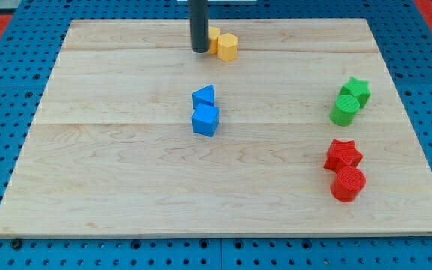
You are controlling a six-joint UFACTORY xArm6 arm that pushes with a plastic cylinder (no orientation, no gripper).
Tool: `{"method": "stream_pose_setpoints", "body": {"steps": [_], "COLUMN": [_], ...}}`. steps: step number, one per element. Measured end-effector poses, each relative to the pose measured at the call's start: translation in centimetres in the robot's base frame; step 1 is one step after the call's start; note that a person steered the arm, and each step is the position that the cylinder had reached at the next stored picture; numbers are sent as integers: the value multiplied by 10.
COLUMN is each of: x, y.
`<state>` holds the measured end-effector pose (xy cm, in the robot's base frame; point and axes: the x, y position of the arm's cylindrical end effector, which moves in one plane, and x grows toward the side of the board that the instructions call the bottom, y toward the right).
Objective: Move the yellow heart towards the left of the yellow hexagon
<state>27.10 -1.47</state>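
Observation:
The yellow hexagon (228,46) sits near the view's top, a little right of centre. The yellow heart (214,36) lies just to its upper left, touching it, and is partly hidden behind my rod. My tip (200,49) rests on the board right against the heart's left side, at the view's left of both yellow blocks.
A blue triangle (204,96) and a blue cube (205,120) sit together at the board's middle. A green star (357,89) and green cylinder (343,110) stand at the right. A red star (343,154) and red cylinder (348,184) lie at the lower right. The wooden board (111,180) rests on a blue pegged surface.

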Motion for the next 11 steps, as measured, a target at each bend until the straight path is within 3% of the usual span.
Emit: {"method": "stream_pose_setpoints", "body": {"steps": [1,2,3,6,7,8,9,11], "x": [0,0,0,70,54,-11,-24,-49], "y": [70,104,102,-13,-38,-51,-51,25]}}
